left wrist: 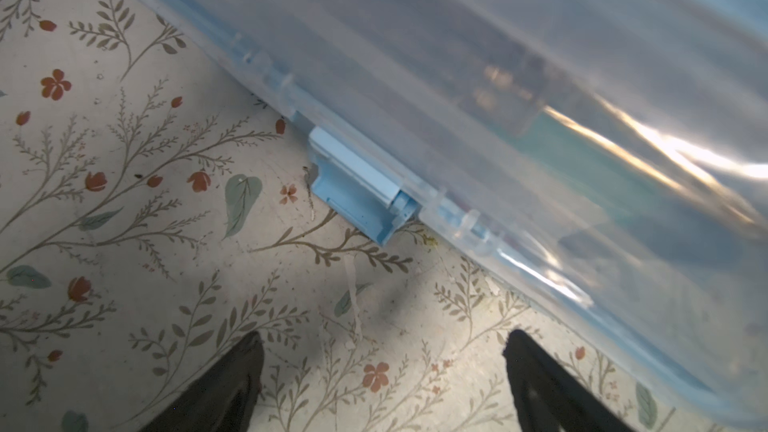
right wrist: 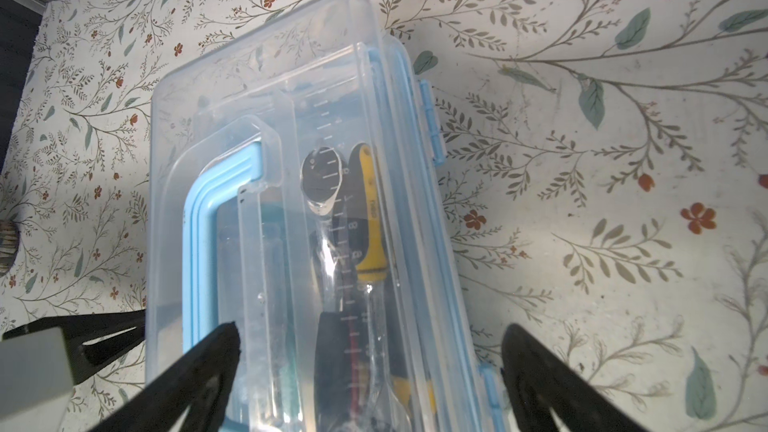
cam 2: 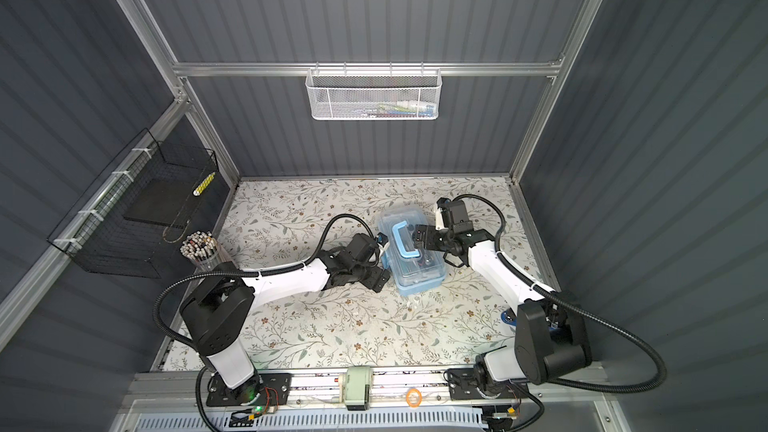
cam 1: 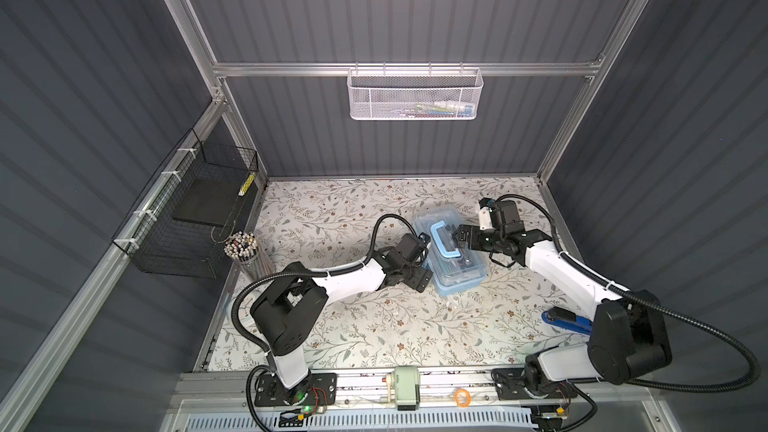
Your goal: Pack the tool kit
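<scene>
Mesh basket (cam 1: 413, 93) contents indistinct, blue tool (cam 1: 550, 318) half hidden behind right arm (cam 1: 627, 334), tool kit box (left wrist: 498, 97) blurred

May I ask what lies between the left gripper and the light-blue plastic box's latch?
Left wrist view: only floral tabletop between left gripper and latch.

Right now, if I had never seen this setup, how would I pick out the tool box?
Start at the flowered table; just right of its middle lies a light-blue box with a clear lid. A blue arched handle on top and tools showing through the lid set it apart from the pencil cup, the black basket and the white basket.
</scene>
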